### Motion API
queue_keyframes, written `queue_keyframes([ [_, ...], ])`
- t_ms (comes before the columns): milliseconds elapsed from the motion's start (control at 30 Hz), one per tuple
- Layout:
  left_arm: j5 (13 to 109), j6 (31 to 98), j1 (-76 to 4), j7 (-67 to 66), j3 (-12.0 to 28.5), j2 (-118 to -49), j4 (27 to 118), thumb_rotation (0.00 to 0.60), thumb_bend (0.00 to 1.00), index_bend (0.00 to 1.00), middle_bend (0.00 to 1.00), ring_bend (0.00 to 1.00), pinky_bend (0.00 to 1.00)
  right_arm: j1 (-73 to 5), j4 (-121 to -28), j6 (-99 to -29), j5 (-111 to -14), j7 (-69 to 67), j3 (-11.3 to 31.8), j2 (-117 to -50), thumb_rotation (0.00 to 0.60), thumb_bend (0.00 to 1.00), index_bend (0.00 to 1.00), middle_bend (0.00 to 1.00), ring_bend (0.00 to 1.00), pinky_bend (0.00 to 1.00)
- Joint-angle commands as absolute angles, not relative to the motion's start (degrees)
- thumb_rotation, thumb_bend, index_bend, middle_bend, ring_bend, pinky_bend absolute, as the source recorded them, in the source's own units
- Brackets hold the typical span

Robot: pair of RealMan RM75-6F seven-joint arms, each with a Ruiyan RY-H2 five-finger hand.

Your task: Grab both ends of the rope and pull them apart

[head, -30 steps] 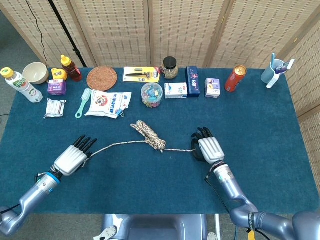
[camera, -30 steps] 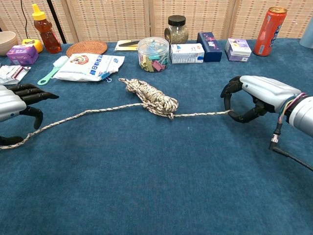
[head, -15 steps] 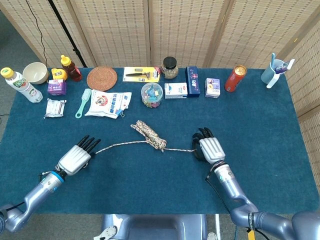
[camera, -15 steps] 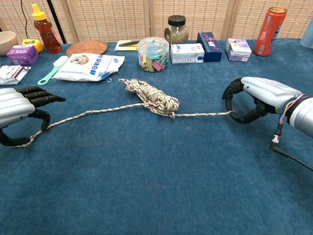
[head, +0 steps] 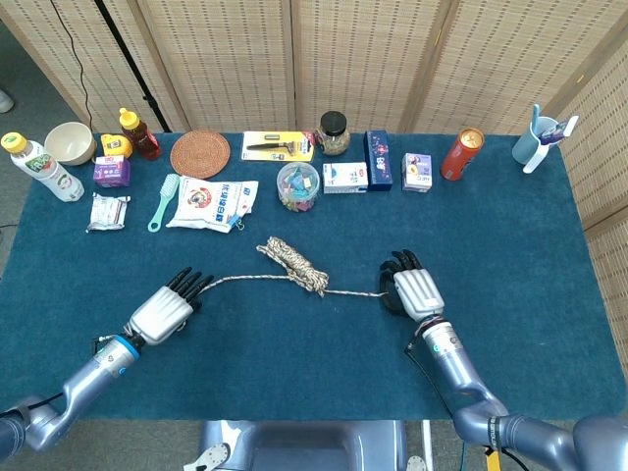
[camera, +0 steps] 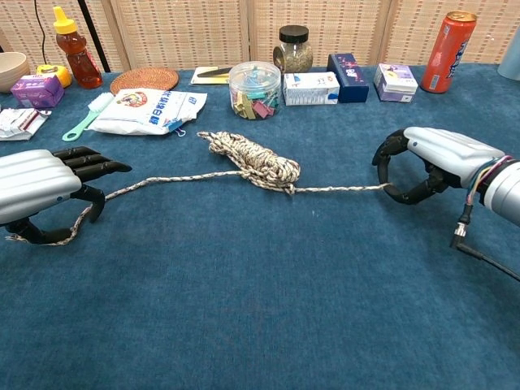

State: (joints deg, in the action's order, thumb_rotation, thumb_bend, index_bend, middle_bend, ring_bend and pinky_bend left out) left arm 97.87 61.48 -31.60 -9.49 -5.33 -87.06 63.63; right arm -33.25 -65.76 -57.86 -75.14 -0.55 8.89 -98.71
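Note:
The rope's coiled bundle [head: 292, 263] [camera: 253, 161] lies mid-table, with a strand running out to each side. My right hand [head: 412, 291] [camera: 435, 158] has its fingers curled round the right strand's end and grips it just above the cloth. My left hand [head: 165, 312] [camera: 41, 188] hovers palm down over the left strand. Its fingers are stretched out and the thumb hooks down beside the rope, which passes loosely under the palm. The left rope end [camera: 18, 237] lies slack on the table behind that hand.
Along the far edge stand a clip jar [head: 298, 185], a snack bag [head: 212, 203], a brush [head: 163, 201], a woven coaster [head: 200, 153], boxes [head: 345, 177], a red can [head: 461, 153], bottles and a bowl [head: 69, 142]. Blue cloth [camera: 268, 309] covers the table.
My left hand has slid right along the left strand toward the bundle. The right hand has drawn its rope end slightly right, and the bundle shifted a little with it.

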Motion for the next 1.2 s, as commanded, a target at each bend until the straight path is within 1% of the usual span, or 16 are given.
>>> queue_keyframes([
  [33,98.03,61.97,-31.68,-9.19,-5.4,-87.37,63.3,0.6,0.28,0.51,0.03,0.0,0.0,-33.23,-65.74,-57.8,-75.12,-0.55,8.86,-98.72,0.6,0.52,0.61,0.28,0.1,0.0],
  [367,97.83,62.65,-31.58,-8.31,-5.73,-87.94,61.99,0.6,0.28,0.56,0.04,0.0,0.0,-33.35,-65.58,-57.44,-74.91,-0.72,9.04,-98.81,0.6,0.52,0.61,0.29,0.1,0.0],
  [633,97.41,62.64,-31.55,-8.23,-5.93,-88.01,61.72,0.6,0.28,0.57,0.05,0.0,0.0,-33.29,-65.5,-57.5,-74.93,-0.86,9.07,-98.83,0.6,0.52,0.62,0.29,0.11,0.0],
  [900,97.04,62.38,-31.63,-8.15,-6.13,-87.98,62.02,0.6,0.29,0.51,0.05,0.0,0.0,-33.19,-65.66,-57.56,-74.87,-0.81,9.09,-98.76,0.6,0.52,0.62,0.29,0.11,0.0],
  [1033,96.89,62.13,-31.76,-8.18,-6.19,-87.85,62.27,0.6,0.31,0.49,0.05,0.0,0.0,-33.18,-65.69,-57.52,-74.81,-0.83,9.13,-98.71,0.6,0.52,0.62,0.29,0.11,0.0],
  [1200,96.72,61.58,-31.97,-8.36,-6.35,-87.67,62.57,0.6,0.35,0.49,0.05,0.0,0.0,-33.07,-65.57,-57.61,-74.76,-1.03,9.18,-98.72,0.6,0.52,0.62,0.3,0.11,0.0],
])
